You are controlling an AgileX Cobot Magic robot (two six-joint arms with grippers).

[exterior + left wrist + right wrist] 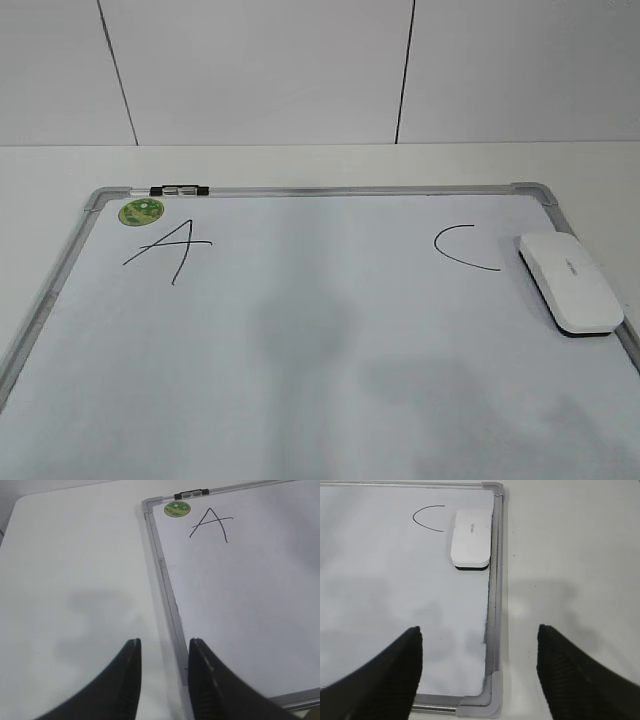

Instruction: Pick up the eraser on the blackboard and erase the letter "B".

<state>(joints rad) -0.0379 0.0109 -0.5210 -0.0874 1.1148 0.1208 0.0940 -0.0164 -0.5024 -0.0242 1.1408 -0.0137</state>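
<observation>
One white eraser (pixel 569 282), thin dark underside

Left hand (pixel 162 680): two black fingers (pixel 125 685), smooth and matte, tapering to blunt rounded tips, a paler sheen along the inner edges; right hand (pixel 480 670): two broader black fingers (pixel 385 680) with a finely ribbed, grainy texture.

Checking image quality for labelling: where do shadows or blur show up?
Exterior view: soft grey shadows on the whiteboard, letters sharp. Left wrist view: the left pincer blurred, faint shadow on the table. Right wrist view: the right pincer blurred, the eraser sharp.
</observation>
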